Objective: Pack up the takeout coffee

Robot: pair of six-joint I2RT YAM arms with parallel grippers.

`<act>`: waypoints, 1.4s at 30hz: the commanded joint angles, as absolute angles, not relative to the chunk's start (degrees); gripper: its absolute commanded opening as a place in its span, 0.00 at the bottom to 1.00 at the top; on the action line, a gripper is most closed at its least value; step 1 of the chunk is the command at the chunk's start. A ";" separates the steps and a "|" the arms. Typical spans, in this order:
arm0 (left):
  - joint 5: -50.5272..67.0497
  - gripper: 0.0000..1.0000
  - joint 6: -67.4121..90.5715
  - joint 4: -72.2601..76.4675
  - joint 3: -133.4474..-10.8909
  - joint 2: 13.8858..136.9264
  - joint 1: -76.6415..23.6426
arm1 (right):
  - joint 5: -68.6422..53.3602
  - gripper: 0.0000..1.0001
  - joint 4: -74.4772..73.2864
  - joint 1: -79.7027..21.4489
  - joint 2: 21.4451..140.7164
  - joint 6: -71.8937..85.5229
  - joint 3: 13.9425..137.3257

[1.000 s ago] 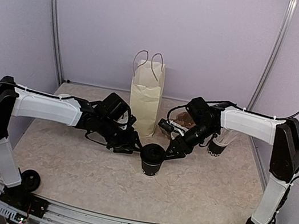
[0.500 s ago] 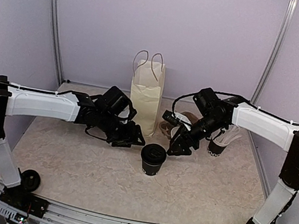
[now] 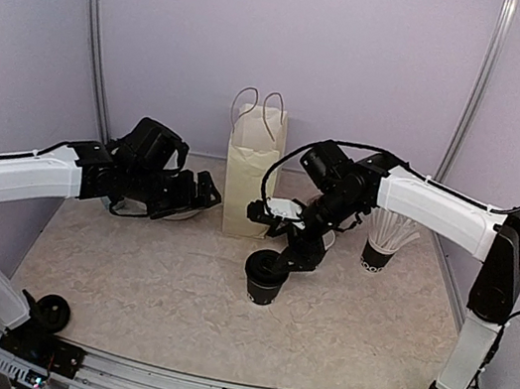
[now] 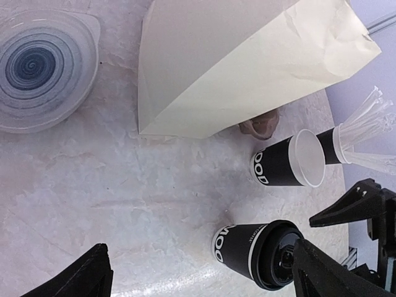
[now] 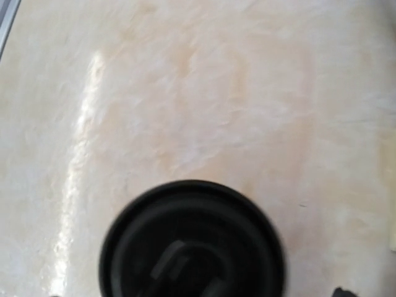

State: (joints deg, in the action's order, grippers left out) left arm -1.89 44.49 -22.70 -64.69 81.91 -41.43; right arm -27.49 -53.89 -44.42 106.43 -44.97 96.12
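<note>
One takeout coffee cup, black with white lettering and a black lid, stands upright in the middle of the table. My right gripper hangs open just above and behind its lid; the right wrist view shows the blurred lid at the bottom, with no fingers around it. A second black cup stands behind it without a lid, its white inside showing. My left gripper is open and empty, well to the left of the lidded cup, with both fingertips spread wide.
A cream paper bag with handles stands upright behind the cups. A black cup of white straws sits at the right. A clear bowl with a blue spiral lies left of the bag, under my left arm. A small brown thing sits by the bag.
Both grippers have opened. My left arm has pulled back to the left, and my right gripper has shifted over the cup's lid.
</note>
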 commanded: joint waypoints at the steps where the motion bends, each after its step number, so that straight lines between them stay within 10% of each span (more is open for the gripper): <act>1: -6.58 0.99 42.86 -22.89 -62.82 78.63 -41.75 | -24.10 0.94 -56.23 -47.10 108.50 -47.59 96.43; 23: -2.26 0.89 44.29 -17.90 -56.69 72.50 -39.67 | -20.81 0.71 -55.09 -48.25 112.42 -42.82 98.81; 42: -8.49 0.84 49.63 -32.89 -55.99 59.44 -37.61 | -18.76 0.67 -48.75 -56.17 130.64 -35.51 125.40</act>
